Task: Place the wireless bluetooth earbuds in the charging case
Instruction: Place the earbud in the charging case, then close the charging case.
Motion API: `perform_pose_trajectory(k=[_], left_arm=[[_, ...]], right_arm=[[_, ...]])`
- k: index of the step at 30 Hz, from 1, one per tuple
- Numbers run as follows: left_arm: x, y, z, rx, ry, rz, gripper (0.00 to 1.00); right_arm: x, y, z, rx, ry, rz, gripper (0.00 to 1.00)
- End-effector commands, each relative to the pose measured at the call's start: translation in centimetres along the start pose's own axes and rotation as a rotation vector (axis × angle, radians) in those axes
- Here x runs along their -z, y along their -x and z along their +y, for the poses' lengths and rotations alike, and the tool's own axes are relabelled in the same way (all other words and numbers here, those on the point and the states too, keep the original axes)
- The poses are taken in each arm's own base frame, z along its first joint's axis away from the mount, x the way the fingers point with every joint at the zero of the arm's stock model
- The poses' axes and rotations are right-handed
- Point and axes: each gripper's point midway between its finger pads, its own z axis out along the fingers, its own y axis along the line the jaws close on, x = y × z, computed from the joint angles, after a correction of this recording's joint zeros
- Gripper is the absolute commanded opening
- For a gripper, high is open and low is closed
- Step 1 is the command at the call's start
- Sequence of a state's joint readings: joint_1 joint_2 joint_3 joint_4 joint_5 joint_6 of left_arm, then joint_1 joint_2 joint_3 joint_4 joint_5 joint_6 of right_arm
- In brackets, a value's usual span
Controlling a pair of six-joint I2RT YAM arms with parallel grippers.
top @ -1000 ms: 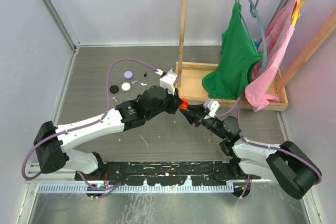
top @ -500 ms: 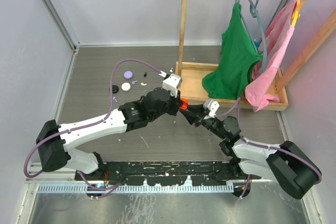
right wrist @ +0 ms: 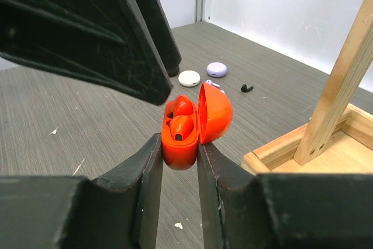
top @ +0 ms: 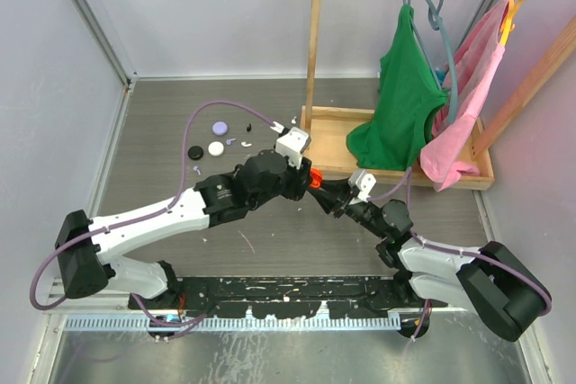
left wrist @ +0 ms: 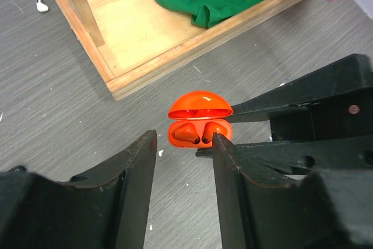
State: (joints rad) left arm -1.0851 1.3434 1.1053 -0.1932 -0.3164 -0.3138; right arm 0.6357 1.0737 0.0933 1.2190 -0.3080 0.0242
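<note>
While the right gripper [right wrist: 179,144] pinches the open charging case [left wrist: 200,103], two red earbuds [left wrist: 187,132] sit inside. Left gripper [left wrist: 184,137] stands spread, one finger just beside it; a brush could unseat them.

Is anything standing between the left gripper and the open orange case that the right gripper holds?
Nothing visible does. The left gripper, open, points straight at the charging case, whose lid is up. Two red earbuds sit inside. The right gripper clamps only the case's sides.
</note>
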Motion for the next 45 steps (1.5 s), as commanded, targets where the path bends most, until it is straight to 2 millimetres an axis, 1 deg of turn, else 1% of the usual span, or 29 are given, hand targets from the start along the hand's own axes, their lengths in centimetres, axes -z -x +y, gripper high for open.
perform_pose_trajectory(k=[1,2,4,8,13,14,18,21,26,28,29,31,37,41,45], left_arm=[[2.5,4.3,-1.0,-0.015,-0.064,-0.089,0.49],[2.5,4.1,-1.0,-0.019,-0.075,-0.08,0.52],[3.6,5.1,-0.6,-0.006,-0.112,-0.092,0.55],[4.3,5.1,-0.3,0.037,-0.24,-0.041,0.62],[5.3,4.5,0.5,0.107,-0.372,0.019,0.65],[5.4,4.7,1.1,0.136,-0.382,0.02,0.66],[6.1,4.9,1.9,0.219,-0.46,0.016,0.69],[6.4,5.1,2.1,0.262,-0.509,0.012,0.71],[6.1,4.4,1.9,0.286,-0.551,0.04,0.72],[5.9,4.1,1.6,0.303,-0.579,0.052,0.72],[5.9,4.3,1.3,0.318,-0.604,0.048,0.72],[5.9,4.3,0.8,0.344,-0.649,0.055,0.71],[5.6,3.6,0.2,0.375,-0.699,0.105,0.69],[6.1,3.7,-0.4,0.382,-0.742,0.113,0.65],[6.7,3.9,-0.9,0.381,-0.781,0.119,0.62]], right_arm=[[-0.8,3.2,0.2,0.041,0.017,-0.11,0.03],[-0.8,3.2,0.3,0.041,0.023,-0.109,0.03],[-0.9,3.3,0.5,0.041,0.037,-0.107,0.03],[-1.1,3.4,1.1,0.04,0.076,-0.101,0.03],[-1.6,4.0,2.2,0.041,0.149,-0.103,0.03],[-1.7,4.1,2.6,0.041,0.171,-0.102,0.03],[-2.2,4.5,3.6,0.039,0.237,-0.096,0.03],[-2.6,4.7,4.1,0.035,0.277,-0.089,0.03],[-3.2,5.2,4.5,0.037,0.313,-0.094,0.04],[-3.4,5.4,4.8,0.034,0.337,-0.095,0.04],[-3.5,5.4,5.0,0.031,0.351,-0.093,0.04],[-3.8,5.5,5.1,0.027,0.36,-0.092,0.04],[-4.1,5.5,5.1,0.018,0.363,-0.094,0.04],[-4.1,5.5,5.1,0.012,0.36,-0.093,0.04],[-4.0,5.0,4.9,-0.003,0.35,-0.08,0.04]])
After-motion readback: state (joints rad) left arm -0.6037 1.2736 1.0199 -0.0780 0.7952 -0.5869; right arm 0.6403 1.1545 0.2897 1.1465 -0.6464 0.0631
